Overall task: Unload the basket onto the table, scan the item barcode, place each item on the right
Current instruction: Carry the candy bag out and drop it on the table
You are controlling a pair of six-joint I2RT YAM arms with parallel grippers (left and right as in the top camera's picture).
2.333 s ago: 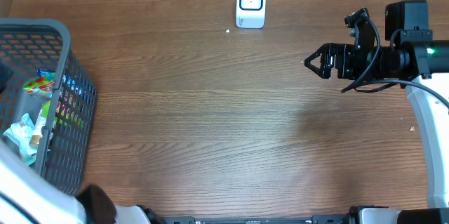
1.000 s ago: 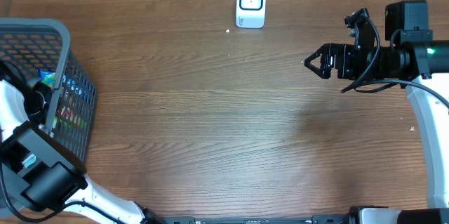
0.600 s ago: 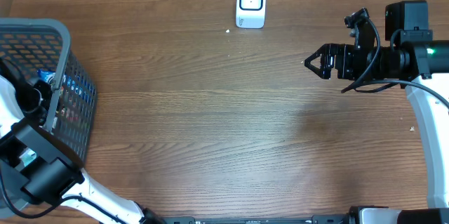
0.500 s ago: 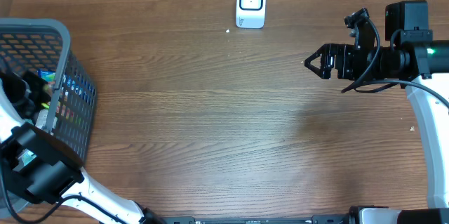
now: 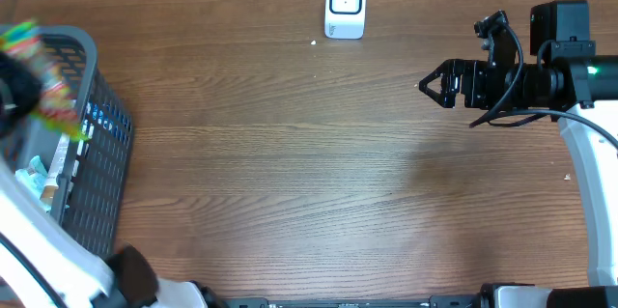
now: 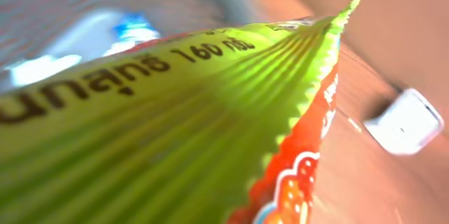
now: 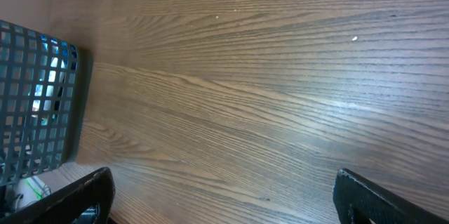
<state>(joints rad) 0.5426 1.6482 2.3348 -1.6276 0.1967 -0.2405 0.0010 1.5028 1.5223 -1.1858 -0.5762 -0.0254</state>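
— Nearest, at the left edge?
— Left claw (image 5: 19, 81), clamped on a crinkled green-and-orange snack packet (image 6: 175, 133) with a zigzag top edge. Hangs above the rim of a grey plastic mesh basket (image 5: 97, 158); blurred from overhead.
— Inside the basket?
— More wrappers (image 5: 37, 181), too blurred to name.
— Any barcode showing?
— Cannot tell; only dark printed lettering on the green face, seen from the left wrist.
— Farther right?
— Right claw (image 5: 432, 83), jaws spread wide, hovering over the brown wood-grain bench (image 5: 290, 173), well apart from the packet.
— Farthest?
— Small white barcode scanner (image 5: 346, 5), standing at the far bench edge.
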